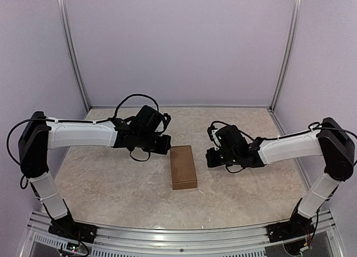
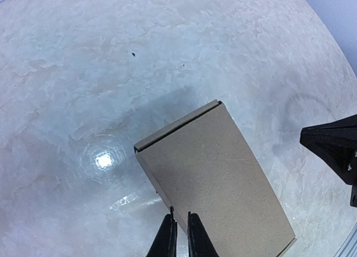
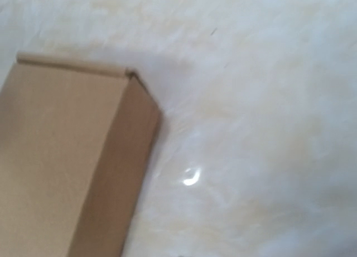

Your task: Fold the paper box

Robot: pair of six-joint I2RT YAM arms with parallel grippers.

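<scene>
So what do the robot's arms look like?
They match. The left arm and right arm have smooth white shells with chunky black joints. Thin black cables loop over the wrists. The left gripper and right gripper are black. The left one has two slim, pointed fingers. I can't see any markings.

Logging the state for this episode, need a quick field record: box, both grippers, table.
box: paper box, closed carton, no flap standing open
position: lying flat on the table, between the two arms
left gripper: shut, holding nothing, at the box's edge
right gripper: shut, holding nothing, apart from the box
</scene>
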